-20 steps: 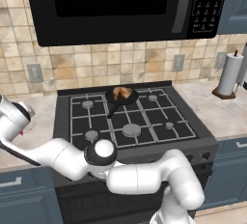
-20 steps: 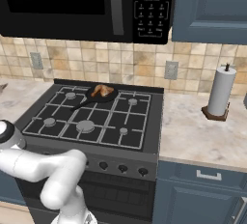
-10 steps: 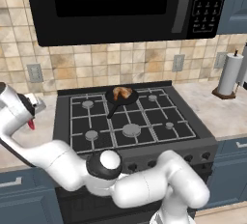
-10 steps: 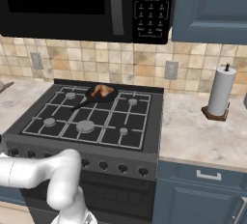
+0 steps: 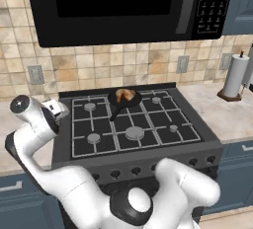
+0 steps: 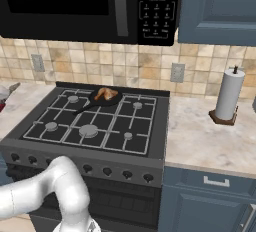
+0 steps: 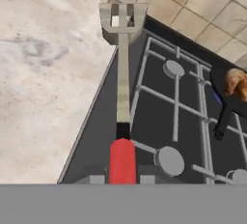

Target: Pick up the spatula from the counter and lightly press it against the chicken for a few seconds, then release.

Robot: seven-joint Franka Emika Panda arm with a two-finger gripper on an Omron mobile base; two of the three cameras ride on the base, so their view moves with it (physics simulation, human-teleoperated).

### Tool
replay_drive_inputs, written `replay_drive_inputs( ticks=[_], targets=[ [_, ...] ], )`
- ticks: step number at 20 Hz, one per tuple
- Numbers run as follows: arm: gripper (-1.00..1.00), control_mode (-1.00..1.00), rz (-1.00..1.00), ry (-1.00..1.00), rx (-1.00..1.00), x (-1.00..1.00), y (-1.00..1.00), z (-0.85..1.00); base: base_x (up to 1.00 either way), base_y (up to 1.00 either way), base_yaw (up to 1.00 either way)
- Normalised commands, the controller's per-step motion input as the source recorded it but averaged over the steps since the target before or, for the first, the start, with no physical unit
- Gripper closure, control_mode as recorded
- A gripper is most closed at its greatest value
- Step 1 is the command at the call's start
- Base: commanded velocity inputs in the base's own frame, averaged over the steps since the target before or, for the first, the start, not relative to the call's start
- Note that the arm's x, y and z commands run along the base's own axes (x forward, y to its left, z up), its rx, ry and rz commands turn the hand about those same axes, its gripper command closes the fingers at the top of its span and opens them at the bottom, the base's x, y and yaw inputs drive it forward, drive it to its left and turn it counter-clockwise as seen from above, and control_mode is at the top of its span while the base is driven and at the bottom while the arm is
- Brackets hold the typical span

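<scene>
My gripper (image 7: 122, 180) is shut on the red handle of the spatula (image 7: 122, 121). Its slotted metal blade (image 7: 122, 22) points away from the hand, over the seam between the left counter and the stove. In the left base view the gripper (image 5: 59, 109) hovers over the stove's left edge. In the right base view the spatula (image 6: 10, 89) pokes in at the far left. The browned chicken (image 5: 125, 94) (image 6: 106, 93) (image 7: 235, 83) lies in a small black pan (image 5: 114, 105) (image 6: 95, 101) on a back burner, well apart from the blade.
The black gas stove (image 5: 148, 129) (image 6: 145, 126) has raised grates. A microwave (image 5: 123, 6) hangs low above it. A paper towel roll (image 5: 233, 75) (image 6: 229, 96) stands on the right counter. Marble counter (image 7: 43, 73) lies left of the stove. The pan's handle (image 7: 223, 121) juts out towards the stove's front.
The arm has swung from the far left over the counter towards the stove, carrying the spatula with it. The pan and chicken have not moved.
</scene>
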Motion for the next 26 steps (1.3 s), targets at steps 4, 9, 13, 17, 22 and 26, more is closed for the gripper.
replay_drive_inputs(
  ticks=[4,9,13,17,22,26],
  targets=[
    [1.00,-1.00,0.01,-0.07,0.11,-0.47,-0.91,0.25,0.00,0.00,0.00],
    [1.00,-1.00,0.00,0.00,0.14,-0.35,-0.77,0.19,0.00,0.00,0.00],
    [1.00,-1.00,-0.09,0.00,0.16,-0.09,-0.53,0.25,0.00,0.00,0.00],
    [1.00,-1.00,-0.15,0.00,0.14,-0.03,-0.45,0.20,0.00,0.00,0.00],
    [1.00,-1.00,-0.20,0.00,0.10,-0.01,-0.29,0.01,0.00,0.00,0.00],
    [1.00,-1.00,-0.22,0.06,0.15,0.00,-0.16,0.08,0.00,0.00,0.00]
  ],
)
